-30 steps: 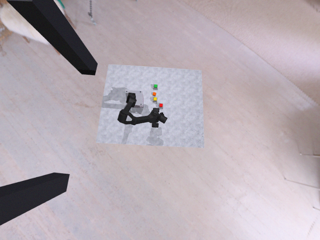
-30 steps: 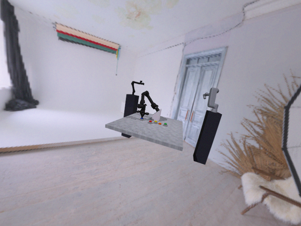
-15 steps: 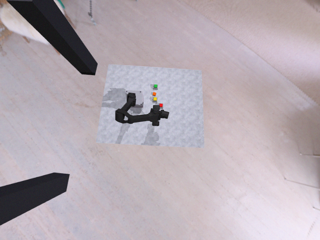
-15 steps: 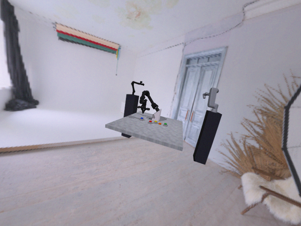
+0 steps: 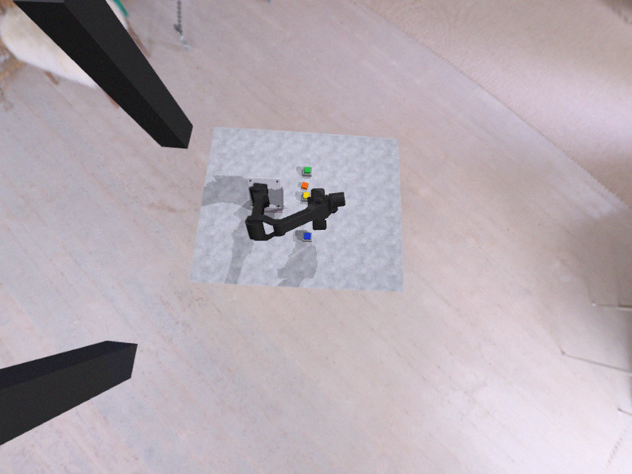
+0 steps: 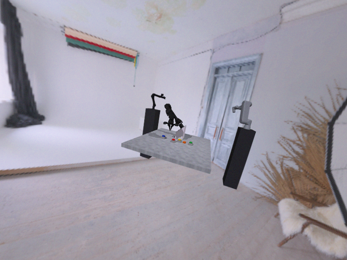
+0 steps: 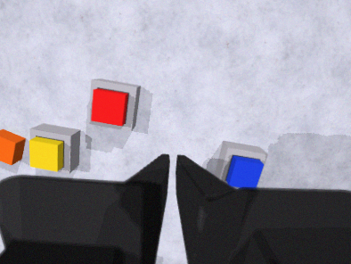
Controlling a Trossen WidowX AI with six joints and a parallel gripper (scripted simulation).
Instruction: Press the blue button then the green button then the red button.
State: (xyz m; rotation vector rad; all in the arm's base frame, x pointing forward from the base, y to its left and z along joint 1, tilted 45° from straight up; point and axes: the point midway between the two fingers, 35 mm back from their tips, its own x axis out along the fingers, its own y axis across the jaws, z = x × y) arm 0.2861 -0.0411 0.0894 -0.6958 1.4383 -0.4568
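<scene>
Top view: the arm [image 5: 293,218] reaches between the yellow button [image 5: 306,195] and blue button [image 5: 306,236]. Wrist view: the pincer [image 7: 173,161] is nearly closed, empty, raised above the table [image 7: 249,67]; blue button just right, red button [image 7: 110,106] upper left.

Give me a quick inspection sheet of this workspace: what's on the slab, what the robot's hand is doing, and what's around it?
Surface: grey mottled slab, arm's shadows across it.
Job's things: blue button, red button, green button, each in a grey housing. The top view hides the red one under the arm.
Clutter: yellow button and orange block between the red and green buttons.
Grippers: hand shut, holding nothing, raised above the slab, blue button to its right in the wrist view.
Cables: nothing seen.
Surroundings: wooden floor, black pillars with robot arms, white double door, dried grass, fur-covered chair.
</scene>
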